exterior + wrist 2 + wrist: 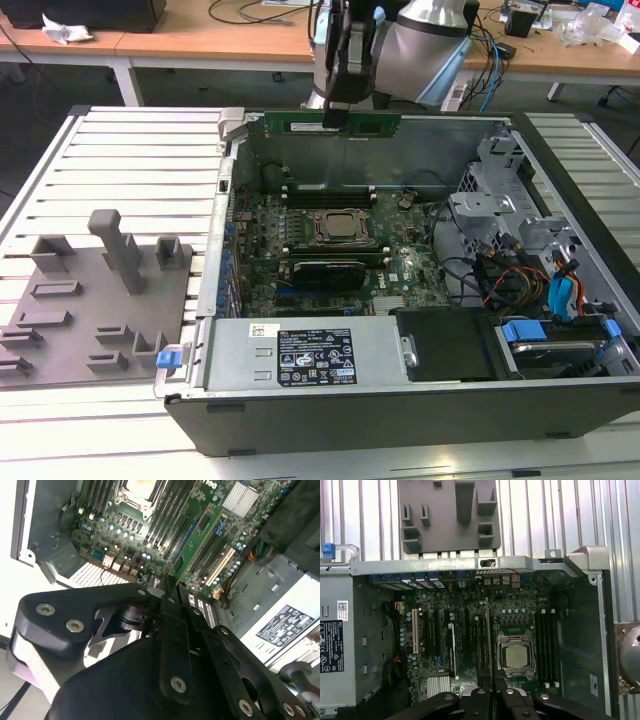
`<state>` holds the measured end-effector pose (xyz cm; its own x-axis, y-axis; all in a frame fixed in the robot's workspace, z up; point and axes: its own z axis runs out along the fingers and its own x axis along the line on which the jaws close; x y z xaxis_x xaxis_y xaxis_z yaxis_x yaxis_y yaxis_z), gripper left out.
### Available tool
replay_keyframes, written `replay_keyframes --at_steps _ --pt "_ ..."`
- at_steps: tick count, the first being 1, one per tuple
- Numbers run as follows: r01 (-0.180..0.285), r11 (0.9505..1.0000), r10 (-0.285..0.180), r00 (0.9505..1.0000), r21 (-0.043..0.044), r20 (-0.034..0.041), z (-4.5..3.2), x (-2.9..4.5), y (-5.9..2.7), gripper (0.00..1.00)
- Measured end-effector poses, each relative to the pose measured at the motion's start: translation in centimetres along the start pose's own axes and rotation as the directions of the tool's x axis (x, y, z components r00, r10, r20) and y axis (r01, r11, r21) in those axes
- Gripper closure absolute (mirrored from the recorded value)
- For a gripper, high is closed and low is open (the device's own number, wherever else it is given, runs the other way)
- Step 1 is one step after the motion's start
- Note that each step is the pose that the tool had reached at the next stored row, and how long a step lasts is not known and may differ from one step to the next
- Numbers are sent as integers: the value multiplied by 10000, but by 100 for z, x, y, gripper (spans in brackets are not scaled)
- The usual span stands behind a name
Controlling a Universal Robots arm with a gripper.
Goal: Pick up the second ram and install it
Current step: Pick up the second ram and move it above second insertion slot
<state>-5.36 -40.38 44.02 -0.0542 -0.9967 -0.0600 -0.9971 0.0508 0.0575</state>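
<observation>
Second ram [377, 123]: green stick, raised over the far wall of the open computer case [400, 402], standing on its long edge.
Long axis: level, parallel to that far wall, ends pointing to the exterior view's left and right.
Gripper [334, 118]: jaws closed on the stick's middle, gripping from above.
CPU socket [338, 227]: on the case floor, below and well apart.
Grey tray [70, 330]: on the slatted table beside the case.

In the foreground, the black metal gripper [172, 584] pinches the middle of the long thin green circuit-board ram stick [200, 532]. The stick runs out from mid-frame over the green motherboard [125, 540]. Beyond lie the silver CPU socket [136, 491] and a finned silver heatsink [240, 497].
</observation>
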Motion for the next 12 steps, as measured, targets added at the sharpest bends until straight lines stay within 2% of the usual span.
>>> replay_keyframes --at_steps 12 --pt "-1 10000 1 10000 -18 -1 65 -13 -263 87"
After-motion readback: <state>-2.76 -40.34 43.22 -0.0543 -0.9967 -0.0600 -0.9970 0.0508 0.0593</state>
